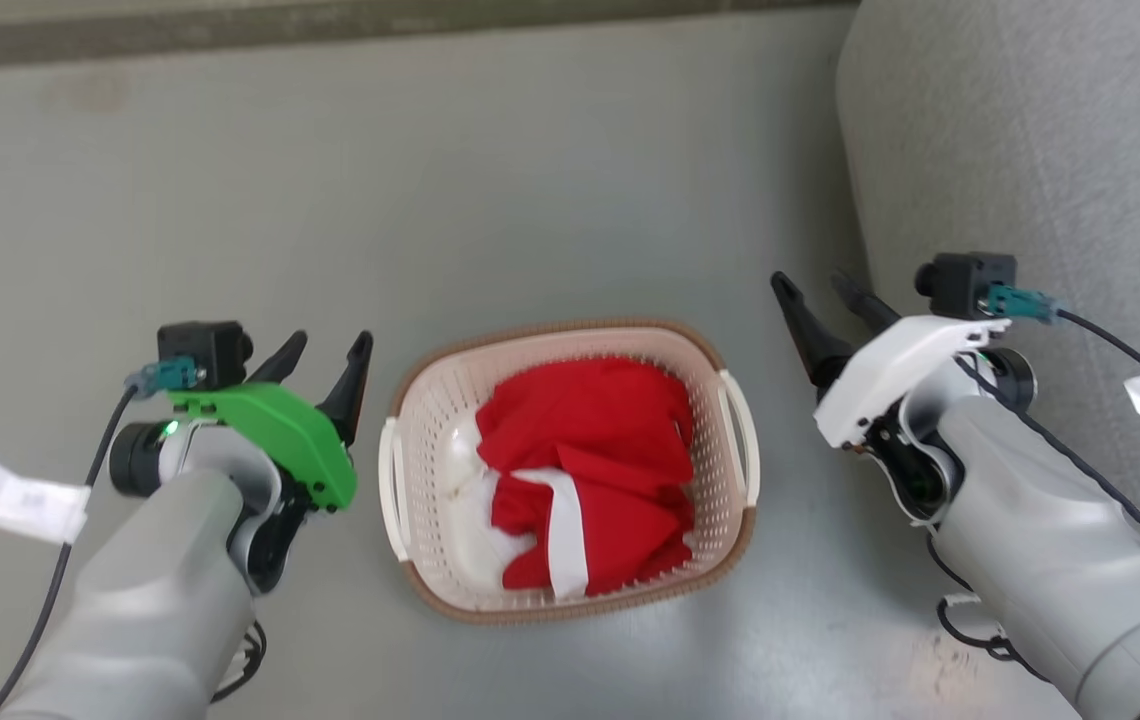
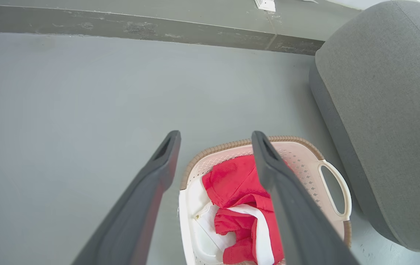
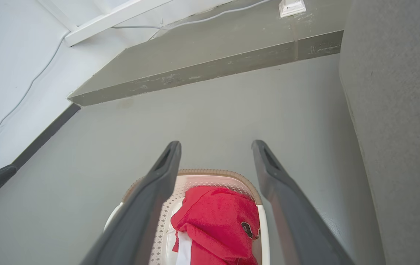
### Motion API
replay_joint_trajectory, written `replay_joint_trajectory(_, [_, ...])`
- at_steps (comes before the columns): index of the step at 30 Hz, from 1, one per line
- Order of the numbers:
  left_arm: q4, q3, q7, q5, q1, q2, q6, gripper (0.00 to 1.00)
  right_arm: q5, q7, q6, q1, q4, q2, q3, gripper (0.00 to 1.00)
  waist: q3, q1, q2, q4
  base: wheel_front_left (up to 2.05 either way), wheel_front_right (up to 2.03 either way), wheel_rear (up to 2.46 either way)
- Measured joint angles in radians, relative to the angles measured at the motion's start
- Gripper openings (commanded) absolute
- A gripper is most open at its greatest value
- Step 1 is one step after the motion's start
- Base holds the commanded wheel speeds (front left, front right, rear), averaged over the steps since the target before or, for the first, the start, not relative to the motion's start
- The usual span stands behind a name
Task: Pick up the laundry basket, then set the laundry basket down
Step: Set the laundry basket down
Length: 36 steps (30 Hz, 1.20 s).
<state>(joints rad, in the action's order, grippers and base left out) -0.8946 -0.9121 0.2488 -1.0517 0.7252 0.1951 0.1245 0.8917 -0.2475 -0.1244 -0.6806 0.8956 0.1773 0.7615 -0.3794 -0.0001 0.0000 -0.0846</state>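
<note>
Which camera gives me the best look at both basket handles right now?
Head view: it shows the whole laundry basket from above, with the left handle and right handle both clear. The left wrist view shows the right handle fully; the right wrist view catches slivers beside its fingers.

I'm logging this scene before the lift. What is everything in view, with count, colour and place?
laundry basket: one, cream-white with brown rim, on the floor between the grippers
clothing: one heap, red with white parts, inside the laundry basket
upholstered seat: one, grey, right of the laundry basket
floor: grey, under the basket
ledge: one, darker grey, along the floor's far edge
post foot: one, white, on the ledge
left gripper: one, green cover, open, left of the laundry basket, apart from it
right gripper: one, white cover, open, right of the laundry basket, apart from it
</note>
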Motion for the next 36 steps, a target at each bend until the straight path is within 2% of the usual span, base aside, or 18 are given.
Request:
replay_joint_trajectory(10, [0.097,0.107,0.0,0.083,-0.119,0.009,0.0,1.0,-0.065,0.0,0.0,0.107,-0.088,0.027,-0.107,1.0,0.143,0.0,0.0,0.006,0.0,0.0,0.0])
replay_joint_trajectory(18, [0.189,0.192,0.0,0.148,-0.189,0.013,0.0,1.0,-0.144,-0.002,0.005,0.202,-0.21,0.046,-0.193,1.0,0.242,0.0,0.0,0.021,0.0,0.0,0.0])
replay_joint_trajectory(22, [0.245,0.259,0.0,0.173,-0.227,0.027,-0.012,1.0,-0.19,-0.003,0.015,0.227,-0.284,0.046,-0.234,1.0,0.275,0.0,0.0,0.026,0.0,0.0,0.0])
replay_joint_trajectory(25, [0.296,0.309,0.001,0.214,-0.26,0.039,-0.03,1.0,-0.23,-0.004,0.036,0.245,-0.342,0.047,-0.277,1.0,0.295,0.0,0.0,0.027,0.0,0.0,0.0])
replay_joint_trajectory(36, [0.496,0.455,0.003,0.337,-0.382,0.03,-0.064,1.0,-0.333,-0.004,0.083,0.384,-0.476,0.046,-0.371,1.0,0.334,0.0,0.0,0.035,0.0,0.0,0.0])
